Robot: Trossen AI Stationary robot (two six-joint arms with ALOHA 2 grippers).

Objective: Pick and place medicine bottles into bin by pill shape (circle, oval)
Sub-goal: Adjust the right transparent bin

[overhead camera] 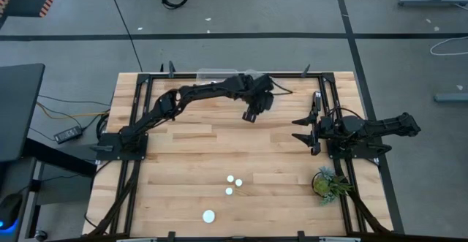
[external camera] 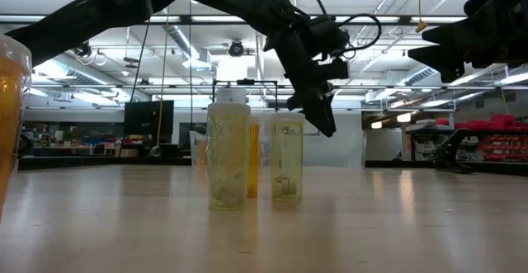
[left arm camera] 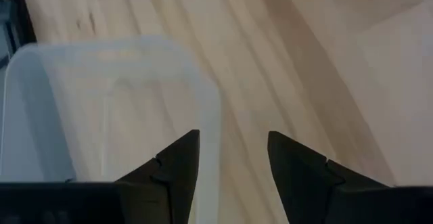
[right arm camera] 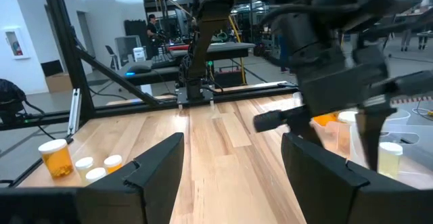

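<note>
Four white-capped medicine bottles (overhead camera: 232, 186) stood near the worktop's (overhead camera: 183, 154) front edge; left hand (overhead camera: 251, 115) hung released, empty, beside the clear bin (left arm camera: 101, 102); right hand (overhead camera: 306, 129) released.

Four medicine bottles (overhead camera: 232, 186) stand at the table's (overhead camera: 175, 154) near edge, the bin (overhead camera: 216, 74) far across

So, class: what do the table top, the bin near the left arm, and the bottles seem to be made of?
Table top: pale wood planks, smooth finish, since grain and seams show. Bin: probably clear, frosted plastic, as the wood shows through its walls. Medicine bottles: apparently translucent amber-yellow plastic, with opaque white caps, likely plastic too.
</note>
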